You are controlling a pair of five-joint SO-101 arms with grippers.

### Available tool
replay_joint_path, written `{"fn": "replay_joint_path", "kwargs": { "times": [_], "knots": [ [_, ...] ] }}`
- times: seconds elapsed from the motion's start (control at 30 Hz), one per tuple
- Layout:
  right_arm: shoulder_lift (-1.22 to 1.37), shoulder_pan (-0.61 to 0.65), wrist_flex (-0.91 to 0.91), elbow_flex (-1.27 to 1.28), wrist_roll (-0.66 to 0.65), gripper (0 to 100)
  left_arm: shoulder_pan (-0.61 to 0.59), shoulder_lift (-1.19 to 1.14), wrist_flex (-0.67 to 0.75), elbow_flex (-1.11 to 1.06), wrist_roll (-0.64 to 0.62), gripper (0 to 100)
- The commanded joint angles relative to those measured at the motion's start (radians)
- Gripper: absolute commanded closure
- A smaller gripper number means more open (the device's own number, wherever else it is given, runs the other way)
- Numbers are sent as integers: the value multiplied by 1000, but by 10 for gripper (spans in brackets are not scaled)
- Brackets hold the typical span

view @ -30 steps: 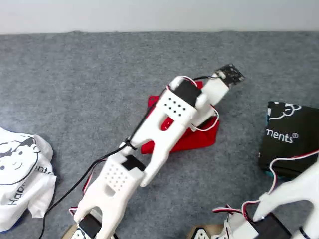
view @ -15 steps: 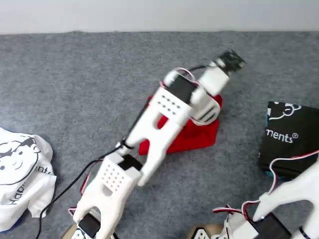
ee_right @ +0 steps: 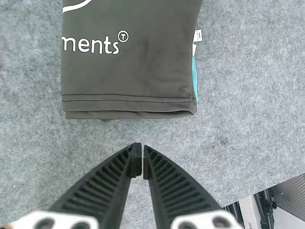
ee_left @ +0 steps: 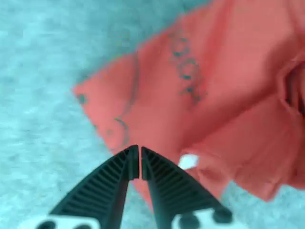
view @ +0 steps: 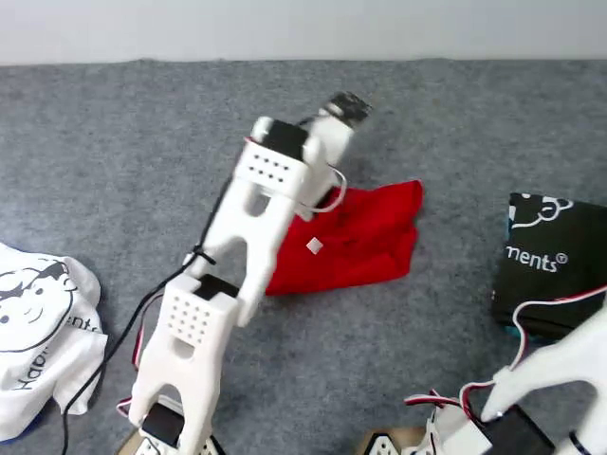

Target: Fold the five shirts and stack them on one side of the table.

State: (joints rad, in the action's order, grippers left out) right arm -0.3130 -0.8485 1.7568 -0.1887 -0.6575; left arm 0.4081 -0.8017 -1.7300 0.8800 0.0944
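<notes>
While left gripper (ee_left: 135,152) hangs pressed together above it, red shirt (view: 370,237) lies crumpled, seemingly loosely folded.

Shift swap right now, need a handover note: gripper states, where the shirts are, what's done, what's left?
Left gripper: shut, empty, above the red shirt.
Right gripper: shut, empty, above the table beside the black shirt.
Done: black shirt folded on the right arm's side, lying on a teal one.
Left: red shirt lies mid-table, rumpled, apart from the stack; white shirt lies crumpled at the far left edge. Both need folding and stacking.
</notes>
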Motion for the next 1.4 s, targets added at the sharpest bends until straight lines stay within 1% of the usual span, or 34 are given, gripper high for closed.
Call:
{"fn": "replay_joint_path", "kwargs": {
  "times": [0.0,0.13,0.23,0.3,0.37,0.47,0.67,0.8,0.93,1.07,1.2,1.27,1.37],
  "knots": [
    [-25,-10,38,-5,-9,980,117,51,-26,-36,17,987],
    [-30,-12,38,-5,-9,980,276,95,-26,-124,14,987],
    [-33,-13,38,-5,-9,980,373,166,-26,-176,14,987],
    [-33,-13,38,-5,-9,980,410,224,-26,-193,14,987],
    [-33,-13,38,-5,-9,980,419,275,-26,-196,14,987],
    [-33,-13,38,-5,-9,980,374,327,-26,-196,14,986],
    [-30,-12,38,-3,-9,980,187,342,-25,-197,12,986],
    [-33,-8,38,-3,-9,980,86,333,-21,-259,17,986],
    [-31,-8,38,-3,-9,980,40,242,-21,-318,20,986],
    [-30,-8,38,-3,-9,980,0,118,-14,-317,20,986],
    [-33,-8,38,-3,-9,980,-64,32,-6,-298,21,986],
    [-33,-8,39,-3,-9,980,-94,15,-14,-278,21,986],
    [-33,-8,39,-3,-9,980,-101,32,-25,-263,18,986]
  ]
}}
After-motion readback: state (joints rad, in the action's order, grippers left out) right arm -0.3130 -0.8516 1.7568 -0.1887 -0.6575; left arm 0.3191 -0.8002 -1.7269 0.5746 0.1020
